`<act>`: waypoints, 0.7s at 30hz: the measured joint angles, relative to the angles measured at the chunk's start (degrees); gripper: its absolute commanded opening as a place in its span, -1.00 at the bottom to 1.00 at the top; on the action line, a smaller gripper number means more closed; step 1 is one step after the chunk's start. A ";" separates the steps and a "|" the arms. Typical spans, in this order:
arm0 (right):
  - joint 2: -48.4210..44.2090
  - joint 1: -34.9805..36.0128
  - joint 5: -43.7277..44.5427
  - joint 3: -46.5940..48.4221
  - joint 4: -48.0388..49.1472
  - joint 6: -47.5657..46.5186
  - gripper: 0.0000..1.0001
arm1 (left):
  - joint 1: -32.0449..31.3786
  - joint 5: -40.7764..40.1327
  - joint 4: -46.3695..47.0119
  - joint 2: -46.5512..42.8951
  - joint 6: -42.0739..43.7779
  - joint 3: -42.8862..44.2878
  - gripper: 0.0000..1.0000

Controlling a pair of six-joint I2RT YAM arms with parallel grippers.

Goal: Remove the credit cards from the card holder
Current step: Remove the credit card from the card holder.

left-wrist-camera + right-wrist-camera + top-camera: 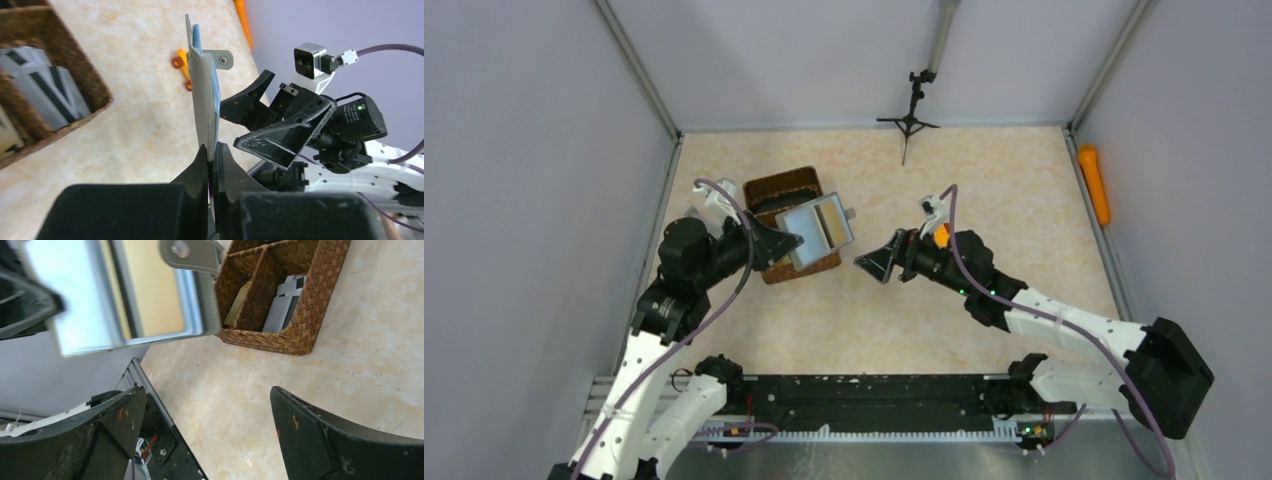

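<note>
The card holder [821, 226] hangs open in the air above the near end of the basket, with my left gripper [784, 244] shut on its left edge. In the left wrist view I see it edge-on [204, 100], clamped between the left gripper [214, 152] fingers. Its tan pocket and pale rim [120, 295] face the right wrist camera. My right gripper [874, 266] is wide open and holds nothing [210, 415], a short way right of the holder. A tan credit card [238, 304] and a grey one [284, 305] stand in the basket.
The brown wicker basket [779, 186] with three compartments sits below the holder. An orange toy with red wheels [940, 236] lies behind my right gripper. An orange cylinder [1092, 182] rests by the right wall and a small tripod [909, 120] at the back.
</note>
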 measured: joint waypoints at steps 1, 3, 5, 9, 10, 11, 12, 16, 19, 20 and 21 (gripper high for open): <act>-2.05 -0.09 -0.02 -1.44 0.28 -0.07 0.93 | 0.00 1.66 2.29 0.02 -1.14 -1.53 -1.00; -5.99 -0.35 -0.22 -4.11 1.66 0.02 0.93 | 0.00 4.59 6.14 0.17 -3.69 -4.11 -1.00; -8.63 -0.68 -0.35 -5.46 2.45 0.50 0.94 | 0.00 8.37 10.99 0.68 -6.93 -6.54 -1.00; -10.64 -1.49 -0.33 -5.55 3.21 2.16 0.94 | 0.00 15.54 22.05 2.54 -14.05 -10.84 -1.00; -10.99 -1.57 -0.24 -5.66 3.50 2.71 0.94 | 0.00 16.70 24.24 2.73 -15.58 -11.74 -1.00; -11.43 -1.68 -0.20 -5.88 4.09 3.28 0.94 | 0.00 17.77 26.21 2.78 -16.96 -12.55 -1.00; -12.00 -1.79 -0.20 -6.25 4.74 4.00 0.94 | -0.02 18.88 28.30 2.75 -18.34 -13.31 -1.00; -13.88 -2.58 -0.24 -7.50 6.49 7.02 0.81 | -0.48 22.73 35.78 2.78 -22.60 -15.39 -1.00; -14.25 -3.50 -1.33 -8.00 8.39 9.75 0.37 | -1.18 25.27 40.76 3.06 -25.22 -16.59 -1.00; -14.27 -3.74 -1.79 -8.13 9.05 10.51 0.18 | -1.51 26.08 42.29 3.28 -25.86 -16.92 -1.00; -14.27 -4.00 -2.51 -8.37 10.21 11.74 0.04 | -1.77 26.40 43.39 3.39 -26.32 -17.25 -1.00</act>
